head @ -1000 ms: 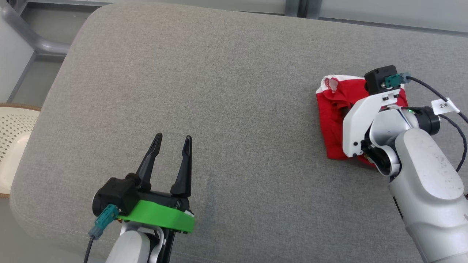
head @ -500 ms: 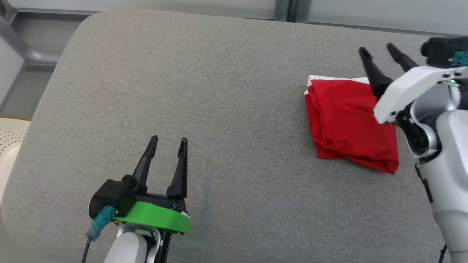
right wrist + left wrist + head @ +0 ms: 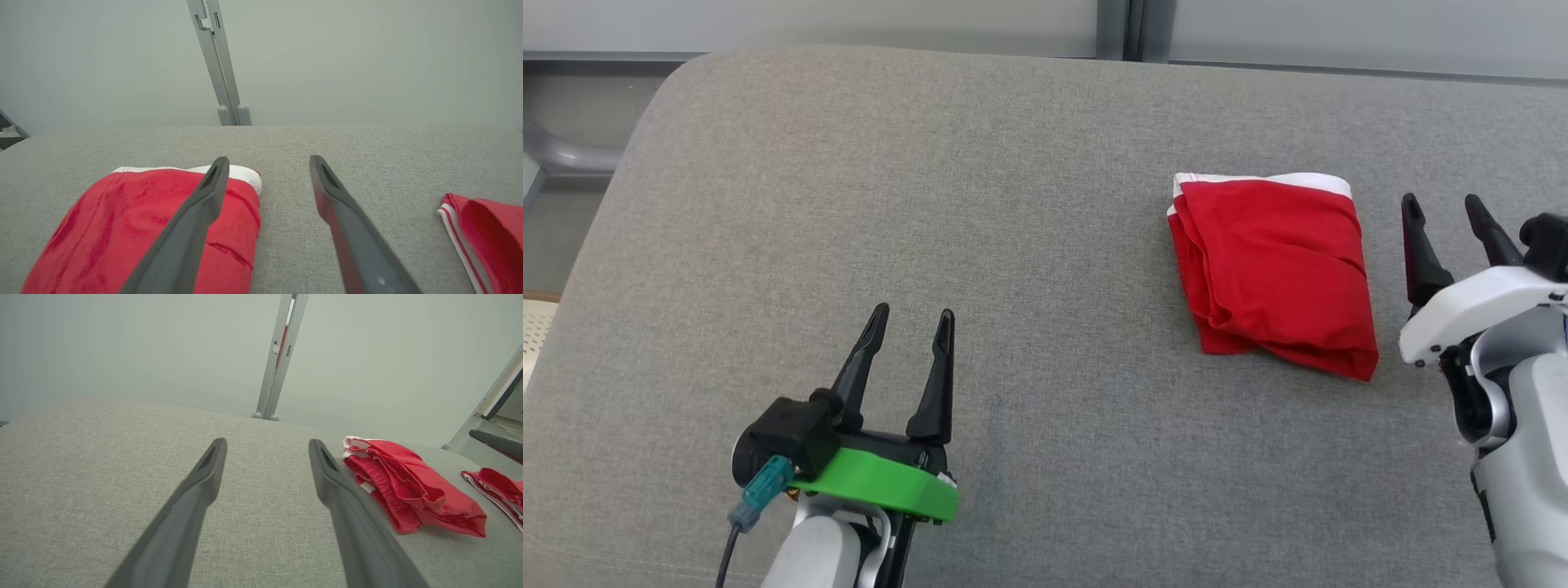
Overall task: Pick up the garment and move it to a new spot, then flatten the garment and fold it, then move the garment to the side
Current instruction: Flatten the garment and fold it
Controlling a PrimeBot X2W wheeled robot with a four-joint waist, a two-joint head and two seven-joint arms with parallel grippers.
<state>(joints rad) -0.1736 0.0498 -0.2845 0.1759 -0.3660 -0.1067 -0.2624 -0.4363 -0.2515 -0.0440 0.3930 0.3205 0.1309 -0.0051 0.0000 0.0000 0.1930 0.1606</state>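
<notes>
**Both grippers empty, garment folded on the cushion**

I held my left gripper [image 3: 913, 312] low over the grey cushion [image 3: 1013, 163], fingers pointing forward and spread with nothing between them. My right gripper [image 3: 1441, 200] hung just beside the right edge of the folded red garment [image 3: 1274, 269], fingers parted and gripping no cloth. The garment lay on the cushion's right half, its white band toward the far edge. My left wrist view gave the fold's stacked layers from the side. My right wrist view added a second red piece [image 3: 486, 232] lying further right.
</notes>
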